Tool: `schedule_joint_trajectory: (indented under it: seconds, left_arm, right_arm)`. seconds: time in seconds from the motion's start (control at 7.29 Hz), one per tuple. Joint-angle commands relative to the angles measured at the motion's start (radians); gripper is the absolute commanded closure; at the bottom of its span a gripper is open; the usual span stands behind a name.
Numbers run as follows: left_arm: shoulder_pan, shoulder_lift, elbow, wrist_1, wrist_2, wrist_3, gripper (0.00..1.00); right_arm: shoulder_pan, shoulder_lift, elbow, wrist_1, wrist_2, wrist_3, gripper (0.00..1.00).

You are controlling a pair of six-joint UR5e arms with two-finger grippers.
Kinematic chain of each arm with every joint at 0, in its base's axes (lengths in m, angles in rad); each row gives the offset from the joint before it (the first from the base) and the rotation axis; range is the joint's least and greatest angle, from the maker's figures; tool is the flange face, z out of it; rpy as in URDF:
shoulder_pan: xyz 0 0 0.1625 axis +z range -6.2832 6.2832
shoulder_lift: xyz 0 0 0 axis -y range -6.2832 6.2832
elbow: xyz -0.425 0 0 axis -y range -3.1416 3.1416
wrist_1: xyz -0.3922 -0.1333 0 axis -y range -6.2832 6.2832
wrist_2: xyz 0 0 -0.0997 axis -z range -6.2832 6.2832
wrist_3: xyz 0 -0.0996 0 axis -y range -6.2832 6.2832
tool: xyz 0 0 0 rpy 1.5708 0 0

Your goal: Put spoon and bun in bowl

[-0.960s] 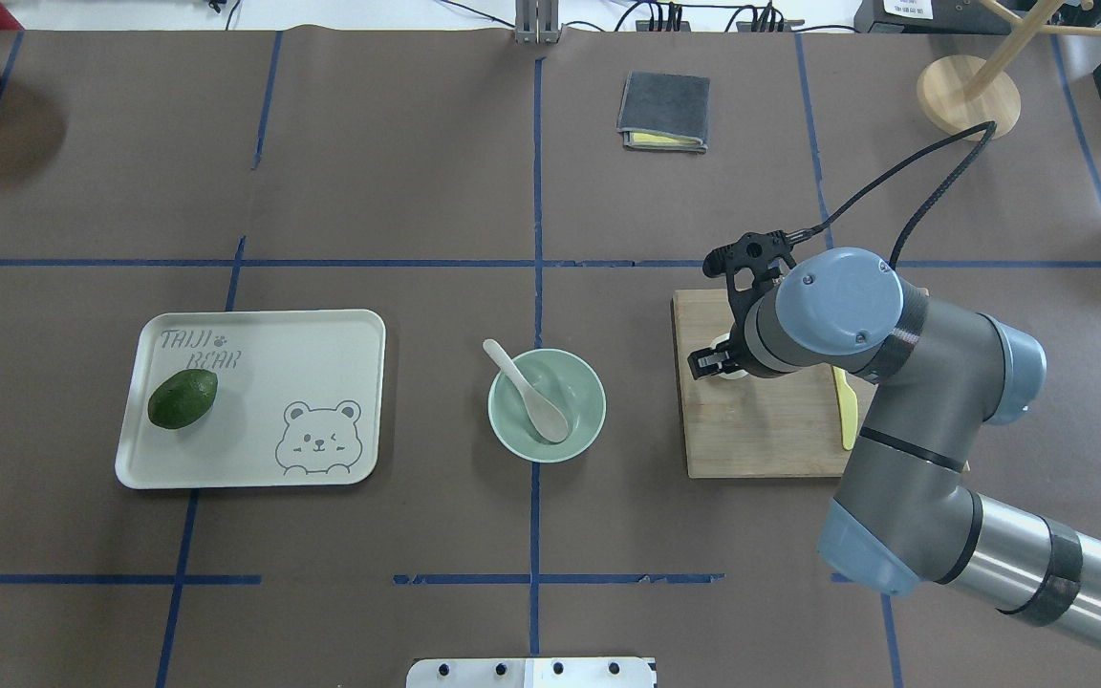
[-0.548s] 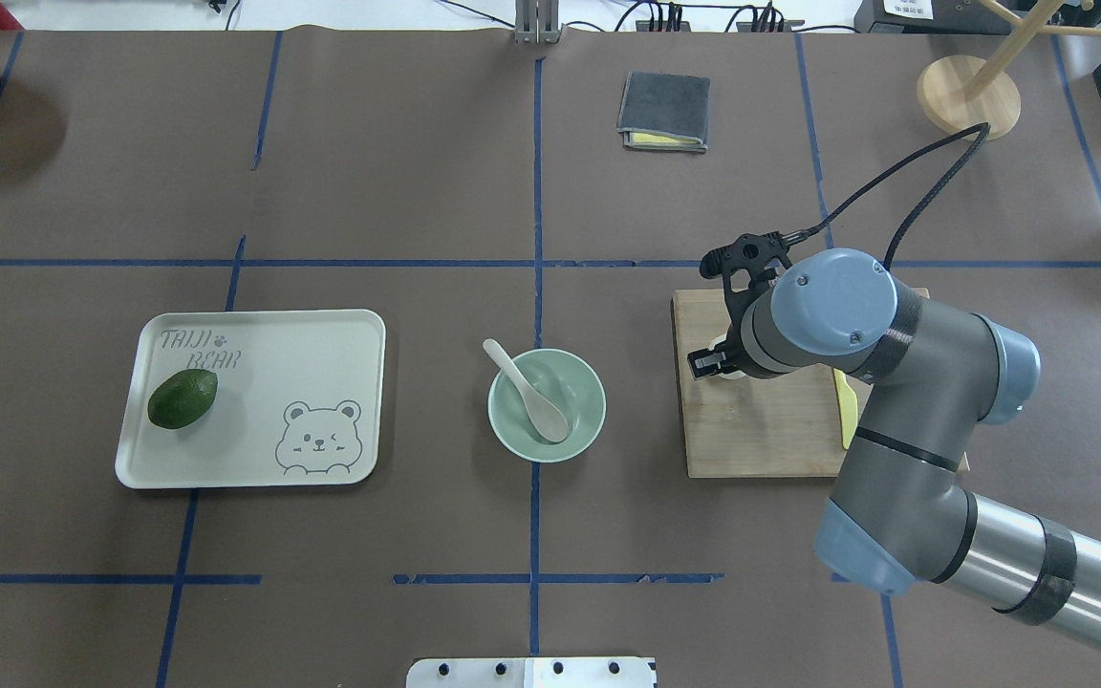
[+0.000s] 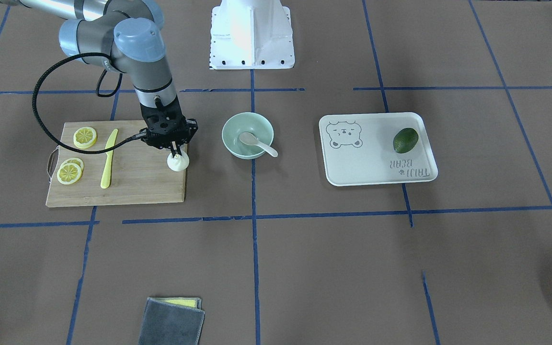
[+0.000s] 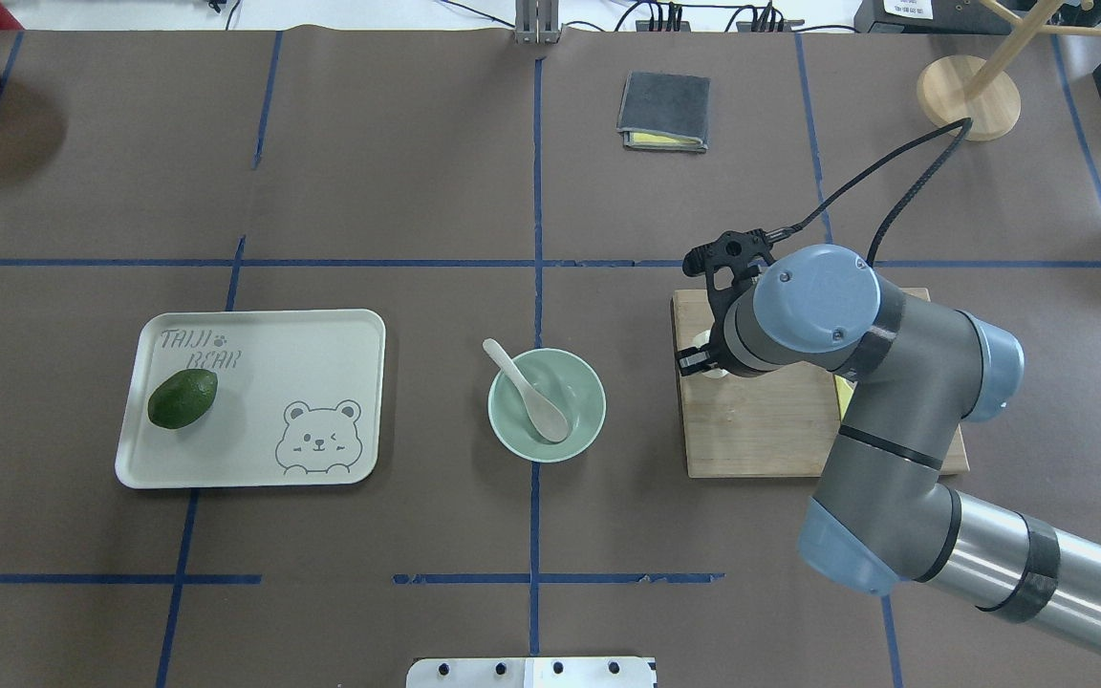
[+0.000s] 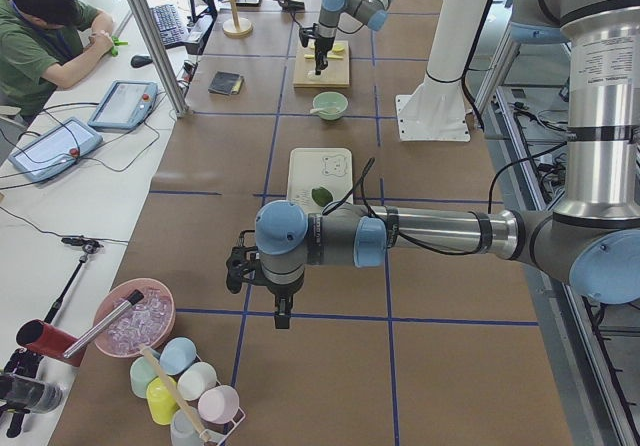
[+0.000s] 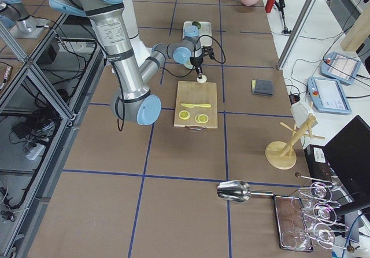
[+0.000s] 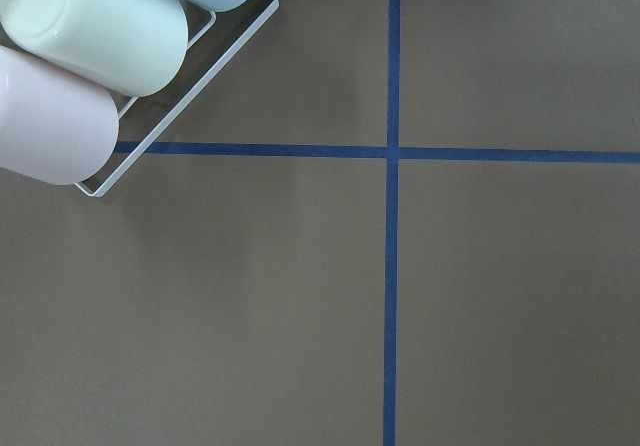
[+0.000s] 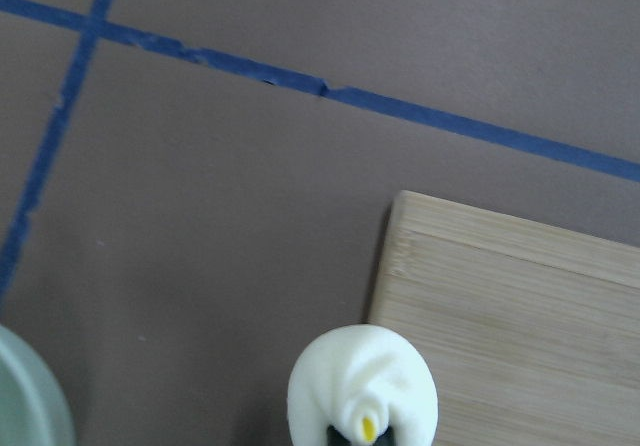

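The white pleated bun (image 3: 178, 162) hangs from my right gripper (image 3: 176, 153), which is shut on its twisted top just over the left edge of the wooden cutting board (image 3: 132, 184). The right wrist view shows the bun (image 8: 362, 381) pinched from above, with the bowl's rim (image 8: 30, 406) at lower left. The mint-green bowl (image 3: 230, 123) stands to the left of the board in the overhead view (image 4: 581, 380). The off-white spoon (image 3: 257, 143) lies in it, handle over the rim (image 4: 531, 392). My left gripper (image 5: 283, 316) shows only in the exterior left view; I cannot tell its state.
Lemon slices (image 3: 85, 137) and a yellow knife (image 3: 109, 158) lie on the board. A bear-print tray (image 3: 376, 163) holds an avocado (image 3: 405, 140) beyond the bowl. A folded grey cloth (image 4: 664, 111) lies far off. Cups in a wire rack (image 7: 80, 66) sit under the left wrist.
My right gripper has moved left toward the bowl with the bun in it, from over the board to its left edge. The bowl and spoon have not moved.
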Motion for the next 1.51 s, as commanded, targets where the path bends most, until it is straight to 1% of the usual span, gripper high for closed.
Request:
schedule_joint_trajectory:
  seconds: [0.0, 0.14, 0.27, 0.41, 0.55, 0.69, 0.82, 0.96, 1.1, 1.23, 1.37]
  left_arm:
    - [0.0, 0.0, -0.004, 0.001, -0.002, 0.0, 0.0]
    - [0.0, 0.0, -0.004, 0.002, -0.002, 0.0, 0.0]
    - [0.0, 0.0, -0.004, 0.002, -0.002, 0.0, 0.0]
    - [0.0, 0.0, -0.006, 0.004, -0.002, 0.0, 0.0]
    - [0.0, 0.0, -0.006, 0.004, -0.002, 0.0, 0.0]
    - [0.0, 0.0, -0.006, 0.005, -0.002, 0.0, 0.0]
    - [0.0, 0.0, -0.006, 0.005, -0.002, 0.0, 0.0]
    - [0.0, 0.0, -0.007, 0.005, -0.002, 0.0, 0.0]
    - [0.0, -0.001, -0.007, 0.001, -0.002, 0.0, 0.0]
    - [0.0, -0.002, -0.007, 0.001, -0.002, 0.0, 0.0]
    - [0.0, -0.002, -0.007, 0.001, -0.002, 0.0, 0.0]
  right_arm:
    - [-0.057, 0.154, -0.001, -0.106, -0.025, 0.121, 1.0]
    - [-0.112, 0.192, -0.021, -0.109, -0.097, 0.186, 1.0]
    - [-0.157, 0.223, -0.062, -0.111, -0.143, 0.219, 1.0]
    - [-0.175, 0.24, -0.093, -0.109, -0.165, 0.222, 1.0]
    - [-0.198, 0.231, -0.099, -0.108, -0.196, 0.225, 0.01]
    - [-0.199, 0.235, -0.102, -0.111, -0.226, 0.225, 0.0]
    - [-0.191, 0.231, -0.091, -0.111, -0.222, 0.207, 0.0]
    - [-0.145, 0.231, -0.084, -0.111, -0.178, 0.164, 0.0]
    - [-0.051, 0.216, -0.075, -0.111, -0.082, 0.065, 0.0]
    - [0.06, 0.197, -0.074, -0.109, 0.009, -0.072, 0.0]
    - [0.202, 0.15, -0.074, -0.105, 0.136, -0.258, 0.0]
